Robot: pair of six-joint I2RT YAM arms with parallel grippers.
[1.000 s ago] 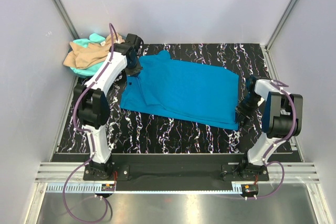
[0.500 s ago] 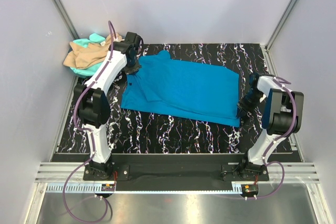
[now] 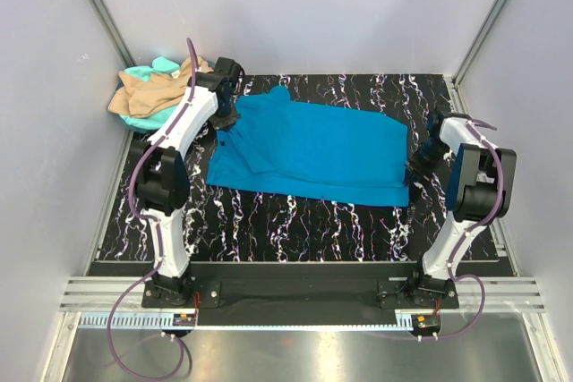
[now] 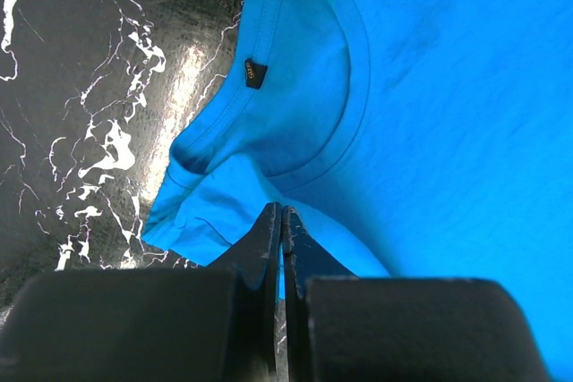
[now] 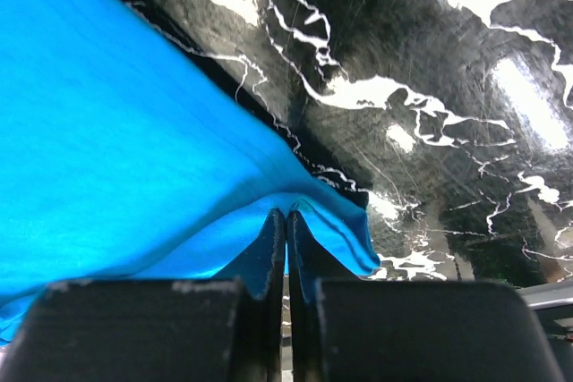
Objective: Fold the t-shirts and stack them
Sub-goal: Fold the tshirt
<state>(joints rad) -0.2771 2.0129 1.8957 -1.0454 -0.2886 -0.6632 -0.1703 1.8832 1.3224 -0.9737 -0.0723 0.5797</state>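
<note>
A bright blue t-shirt (image 3: 313, 149) lies spread across the black marbled table (image 3: 295, 221), its collar to the left. My left gripper (image 3: 226, 121) is shut on the cloth beside the collar. In the left wrist view the closed fingertips (image 4: 282, 212) pinch a blue fold just below the neckline and its dark label (image 4: 256, 72). My right gripper (image 3: 414, 167) is shut on the shirt's right hem. In the right wrist view the closed fingertips pinch a low blue fold. A tan t-shirt (image 3: 148, 96) and a mint one (image 3: 143, 73) lie crumpled at the back left.
The crumpled pile sits partly off the table's back left corner, against the left wall. Grey walls close in the table on three sides. The arm bases (image 3: 295, 292) stand on the rail along the near edge.
My right gripper has moved toward the back of the table with the hem in it, drawing the shirt's near right corner back. The left gripper has hardly moved.
</note>
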